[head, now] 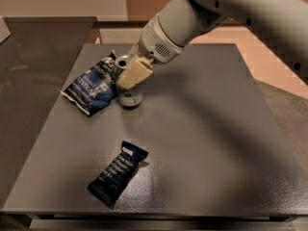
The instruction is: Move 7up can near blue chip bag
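Note:
The 7up can, silvery with a greenish tint, stands upright on the dark grey table, against the right edge of the blue chip bag. The bag is crinkled, dark blue with white lettering, and lies flat at the table's back left. My gripper comes in from the upper right and is open around the can's upper half. One cream fingertip covers the can's front; the other is hidden behind the can.
A narrow near-black bar packet lies near the table's front edge, left of centre. The white arm reaches over the back of the table. A lower dark counter adjoins on the left.

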Robot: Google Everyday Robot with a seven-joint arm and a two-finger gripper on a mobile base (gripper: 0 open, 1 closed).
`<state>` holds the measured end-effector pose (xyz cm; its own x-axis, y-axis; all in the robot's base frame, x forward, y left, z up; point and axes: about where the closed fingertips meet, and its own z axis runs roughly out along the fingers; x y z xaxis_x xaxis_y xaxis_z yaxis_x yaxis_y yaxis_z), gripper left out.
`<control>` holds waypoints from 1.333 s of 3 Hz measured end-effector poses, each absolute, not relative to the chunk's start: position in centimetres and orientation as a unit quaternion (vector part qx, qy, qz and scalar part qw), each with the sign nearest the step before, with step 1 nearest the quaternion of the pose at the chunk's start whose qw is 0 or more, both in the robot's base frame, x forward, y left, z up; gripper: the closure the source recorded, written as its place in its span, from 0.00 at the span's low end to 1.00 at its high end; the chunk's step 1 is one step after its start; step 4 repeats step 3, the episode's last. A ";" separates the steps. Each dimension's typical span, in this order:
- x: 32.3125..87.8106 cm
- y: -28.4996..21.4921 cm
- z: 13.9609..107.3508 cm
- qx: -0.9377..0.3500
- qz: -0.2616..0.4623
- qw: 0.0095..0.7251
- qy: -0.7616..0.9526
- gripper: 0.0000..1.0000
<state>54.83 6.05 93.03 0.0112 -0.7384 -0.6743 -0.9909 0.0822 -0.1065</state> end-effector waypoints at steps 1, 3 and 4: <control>54.9 6.8 92.4 -0.650 0.210 0.297 0.667 0.12; 54.9 7.2 92.0 -0.652 0.209 0.294 0.667 0.00; 54.9 7.2 92.0 -0.652 0.209 0.294 0.667 0.00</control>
